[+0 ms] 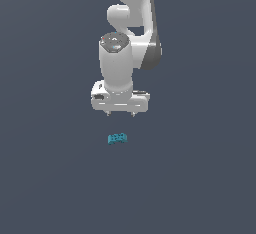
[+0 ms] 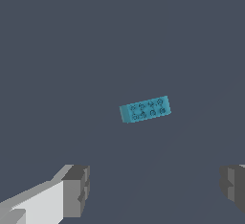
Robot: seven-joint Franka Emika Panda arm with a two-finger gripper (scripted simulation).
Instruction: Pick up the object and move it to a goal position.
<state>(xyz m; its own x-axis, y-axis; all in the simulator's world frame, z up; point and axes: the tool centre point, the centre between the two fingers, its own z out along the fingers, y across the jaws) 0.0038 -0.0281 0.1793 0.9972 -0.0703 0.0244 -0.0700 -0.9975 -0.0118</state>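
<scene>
My white two-finger gripper [image 1: 120, 113] is wide open and holds nothing. The small teal-blue oblong block with studs [image 1: 117, 138] lies apart from it on the dark grey floor [image 1: 45, 178], a little beyond my fingertips [image 2: 76, 189]. I judge this is the approach step; next I must centre over the block, lower, and close on it.

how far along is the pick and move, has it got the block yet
Not yet. Done: little beyond lining up, with the gripper open above the teal block. In hand: nothing; the wrist view shows the block lying free on the floor, ahead of the spread fingers. Left: descend, close on the block, lift it and carry it to the goal, which no marker shows.
</scene>
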